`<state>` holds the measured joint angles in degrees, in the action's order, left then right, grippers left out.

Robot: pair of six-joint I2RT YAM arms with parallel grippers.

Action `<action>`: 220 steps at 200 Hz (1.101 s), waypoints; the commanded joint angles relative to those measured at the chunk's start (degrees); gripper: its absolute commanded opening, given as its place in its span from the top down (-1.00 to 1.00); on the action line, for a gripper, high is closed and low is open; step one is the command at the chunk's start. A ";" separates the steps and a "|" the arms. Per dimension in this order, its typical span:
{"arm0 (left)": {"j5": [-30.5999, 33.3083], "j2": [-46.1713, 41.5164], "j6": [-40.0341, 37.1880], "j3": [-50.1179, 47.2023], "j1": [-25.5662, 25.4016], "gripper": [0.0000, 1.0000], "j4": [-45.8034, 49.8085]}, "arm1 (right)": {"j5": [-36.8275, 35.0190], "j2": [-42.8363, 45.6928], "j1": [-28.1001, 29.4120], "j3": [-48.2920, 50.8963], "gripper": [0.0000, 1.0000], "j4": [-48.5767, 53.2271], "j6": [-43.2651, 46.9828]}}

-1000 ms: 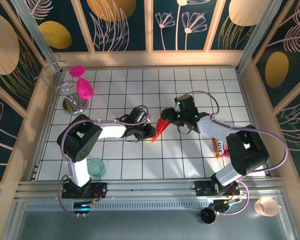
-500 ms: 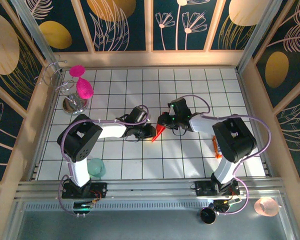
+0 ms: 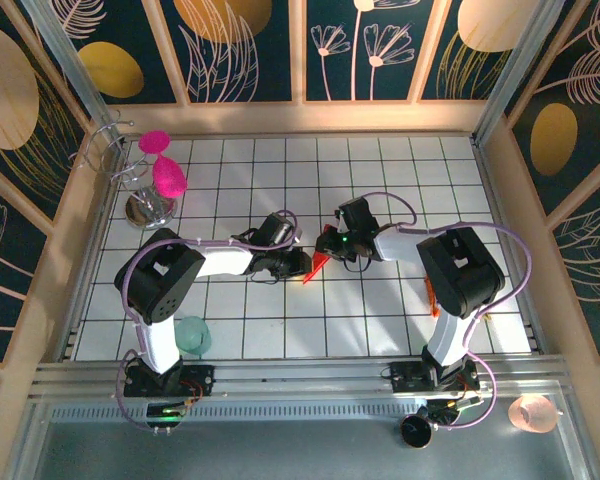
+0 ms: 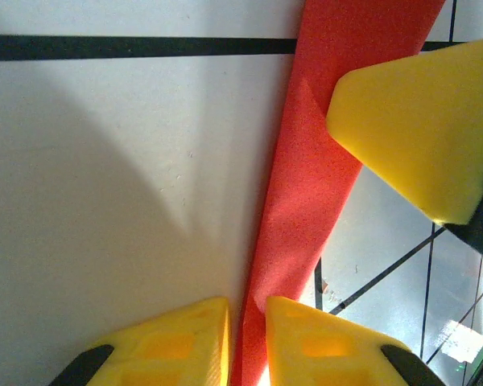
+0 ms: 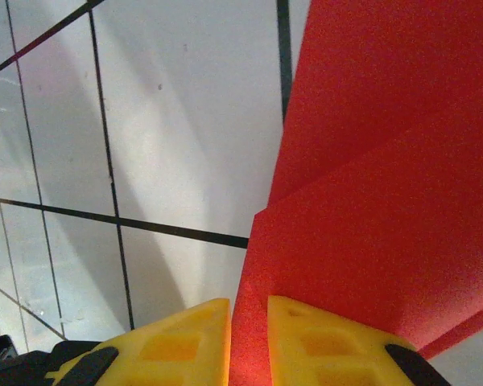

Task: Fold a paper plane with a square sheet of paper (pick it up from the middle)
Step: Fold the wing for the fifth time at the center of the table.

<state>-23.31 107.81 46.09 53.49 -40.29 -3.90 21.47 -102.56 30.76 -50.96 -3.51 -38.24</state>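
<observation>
White tiled table (image 3: 280, 330), mid-scene: you have both grippers at the paper plane (image 3: 318, 264). Your left gripper (image 4: 246, 322) is clamped on its narrow strip, and your right gripper (image 5: 248, 326) is part open at the wider folded layers.

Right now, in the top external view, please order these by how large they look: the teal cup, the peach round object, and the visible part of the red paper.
1. peach round object
2. teal cup, close to the first, and nearness to the camera may differ, so this order is unsure
3. red paper, a thin sliver, clearly smallest
</observation>
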 commanded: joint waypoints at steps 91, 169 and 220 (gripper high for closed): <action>6.21 7.11 -2.35 -2.25 -1.16 0.61 4.06 | -1.70 -2.36 0.17 -1.59 0.60 2.53 0.53; 7.29 -4.36 -3.93 1.03 -1.16 0.53 5.33 | -2.14 -2.44 0.24 -1.13 0.60 3.09 0.80; 4.91 -4.96 -3.17 1.35 -1.15 0.59 3.56 | 0.10 0.24 0.00 0.07 0.58 -0.55 0.28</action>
<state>-17.67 103.46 43.27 53.76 -41.54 -1.21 21.15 -103.98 30.74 -51.70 -2.96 -38.02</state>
